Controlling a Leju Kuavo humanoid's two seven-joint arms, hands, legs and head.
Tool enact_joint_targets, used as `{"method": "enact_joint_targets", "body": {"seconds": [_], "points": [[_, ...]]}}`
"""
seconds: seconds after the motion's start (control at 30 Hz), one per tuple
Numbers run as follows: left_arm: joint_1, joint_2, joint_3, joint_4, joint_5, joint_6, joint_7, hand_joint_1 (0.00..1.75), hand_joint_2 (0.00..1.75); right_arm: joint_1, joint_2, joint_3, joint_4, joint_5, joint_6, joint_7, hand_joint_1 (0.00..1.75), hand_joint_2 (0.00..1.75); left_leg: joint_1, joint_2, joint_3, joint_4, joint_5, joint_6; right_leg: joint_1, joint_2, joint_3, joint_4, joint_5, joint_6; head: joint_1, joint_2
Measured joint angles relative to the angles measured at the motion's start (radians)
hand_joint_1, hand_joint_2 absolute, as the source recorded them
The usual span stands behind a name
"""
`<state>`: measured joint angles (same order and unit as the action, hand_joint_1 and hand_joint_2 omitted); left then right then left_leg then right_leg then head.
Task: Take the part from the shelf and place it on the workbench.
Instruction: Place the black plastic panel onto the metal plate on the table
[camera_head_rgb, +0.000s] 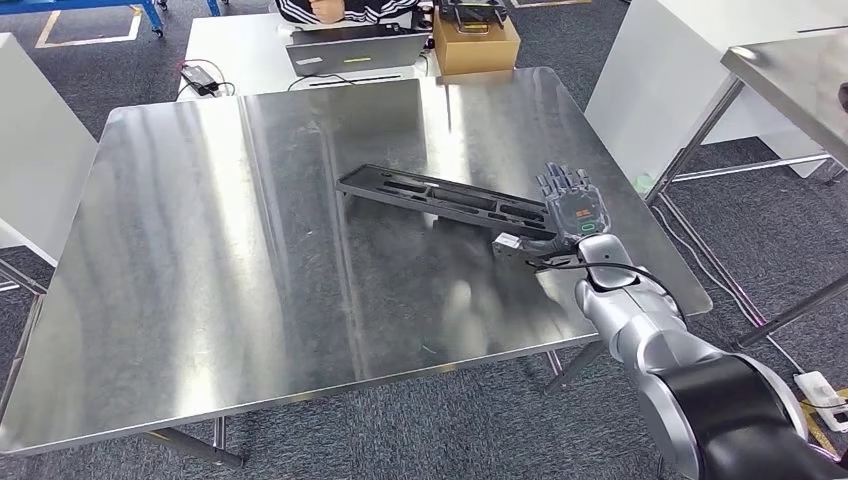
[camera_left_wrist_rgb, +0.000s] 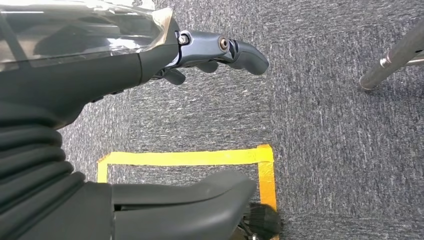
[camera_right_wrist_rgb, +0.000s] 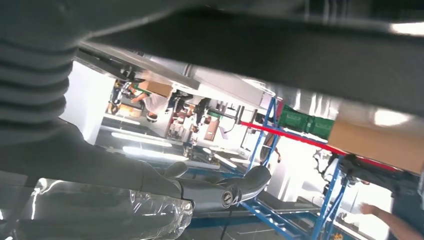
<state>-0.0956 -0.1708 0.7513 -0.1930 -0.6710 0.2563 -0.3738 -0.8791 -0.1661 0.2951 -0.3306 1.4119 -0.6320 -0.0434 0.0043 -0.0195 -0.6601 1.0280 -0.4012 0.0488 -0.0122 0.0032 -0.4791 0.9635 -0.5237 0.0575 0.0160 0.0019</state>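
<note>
A long dark slotted part (camera_head_rgb: 440, 200) lies slantwise on the steel workbench (camera_head_rgb: 250, 280), right of centre. My right hand (camera_head_rgb: 572, 208) sits over the part's right end, back upward, fingers stretched straight out away from me and the thumb out to the left. In the right wrist view the part (camera_right_wrist_rgb: 300, 55) is a blurred dark bar beside the hand (camera_right_wrist_rgb: 150, 195), and its right end lies between thumb and fingers. My left hand (camera_left_wrist_rgb: 165, 60) hangs over the grey carpet, fingers apart and holding nothing.
Behind the workbench a person (camera_head_rgb: 340, 8) sits at a white table with a laptop (camera_head_rgb: 355, 50) and a cardboard box (camera_head_rgb: 475, 42). A second steel table (camera_head_rgb: 790, 70) stands at the right. Yellow floor tape (camera_left_wrist_rgb: 190, 157) and a table leg (camera_left_wrist_rgb: 395, 57) lie below my left hand.
</note>
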Motion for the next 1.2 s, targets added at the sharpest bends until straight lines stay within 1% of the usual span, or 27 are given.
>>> {"method": "enact_joint_targets", "body": {"seconds": [0.13, 0.3, 0.5, 0.77, 1.0, 1.07, 1.1, 1.13, 1.2], "points": [[-0.011, -0.006, 0.008, 0.0, 0.003, 0.003, 0.018, 0.0, 0.0, -0.011, 0.021, -0.001, 0.001, -0.002, -0.006, -0.006, 0.0, 0.0, 0.0, 0.0, 0.0, 0.0, 0.0, 0.0, 0.0, 0.0, -0.001, 0.0, 0.0, 0.0, 0.0, 0.0], [-0.056, -0.021, 0.013, -0.001, 0.011, 0.017, 0.06, 0.0, 0.0, -0.025, 0.059, -0.004, 0.001, -0.011, -0.015, -0.031, 0.0, 0.0, 0.0, 0.0, 0.0, 0.0, 0.0, 0.0, 0.0, 0.0, 0.002, 0.0, 0.0, 0.0, 0.0, 0.0], [-0.12, -0.035, 0.015, -0.001, 0.012, 0.028, 0.109, 0.0, 0.0, -0.034, 0.122, -0.02, -0.018, -0.059, -0.034, -0.114, 0.0, 0.0, 0.0, 0.0, 0.0, 0.0, 0.001, 0.0, 0.0, 0.0, 0.007, 0.001, 0.0, 0.0, 0.0, 0.0], [-0.199, -0.049, 0.015, -0.002, 0.016, 0.048, 0.185, 0.0, 0.0, -0.036, 0.201, -0.037, -0.067, -0.124, -0.032, -0.194, 0.0, 0.0, 0.0, 0.0, 0.0, 0.0, 0.001, 0.0, 0.0, 0.0, 0.006, 0.001, 0.0, 0.0, 0.0, 0.0], [-0.245, -0.056, 0.016, -0.003, 0.02, 0.063, 0.22, 0.0, 0.0, -0.036, 0.228, -0.04, -0.101, -0.145, -0.027, -0.202, 0.0, 0.0, 0.0, 0.0, 0.0, 0.0, 0.001, 0.0, 0.0, 0.0, 0.006, 0.001, 0.0, 0.0, 0.0, 0.0], [-0.259, -0.059, 0.016, -0.003, 0.022, 0.074, 0.238, 0.0, 0.0, -0.036, 0.234, -0.043, -0.109, -0.184, -0.013, -0.226, 0.0, 0.0, 0.0, 0.0, 0.0, 0.0, 0.001, 0.0, 0.0, 0.0, 0.006, 0.001, 0.0, 0.0, 0.0, 0.0], [-0.267, -0.06, 0.016, -0.003, 0.024, 0.08, 0.248, 0.0, 0.0, -0.035, 0.238, -0.047, -0.116, -0.223, 0.002, -0.253, 0.0, 0.0, 0.0, 0.0, 0.0, 0.0, 0.001, 0.0, 0.0, 0.0, 0.006, 0.001, 0.0, 0.0, 0.0, 0.0], [-0.275, -0.061, 0.017, -0.003, 0.026, 0.086, 0.258, 0.0, 0.0, -0.033, 0.244, -0.055, -0.125, -0.279, 0.027, -0.291, 0.0, 0.0, 0.0, 0.0, 0.0, 0.0, 0.001, 0.0, 0.0, 0.0, 0.006, 0.001, 0.0, 0.0, 0.0, 0.0], [-0.293, -0.064, 0.018, -0.003, 0.032, 0.098, 0.275, 0.0, 0.0, -0.021, 0.261, -0.081, -0.162, -0.454, 0.12, -0.397, 0.0, 0.0, 0.0, 0.0, 0.0, 0.0, 0.001, 0.0, 0.0, 0.0, 0.006, 0.001, 0.0, 0.0, 0.0, 0.0]]}}
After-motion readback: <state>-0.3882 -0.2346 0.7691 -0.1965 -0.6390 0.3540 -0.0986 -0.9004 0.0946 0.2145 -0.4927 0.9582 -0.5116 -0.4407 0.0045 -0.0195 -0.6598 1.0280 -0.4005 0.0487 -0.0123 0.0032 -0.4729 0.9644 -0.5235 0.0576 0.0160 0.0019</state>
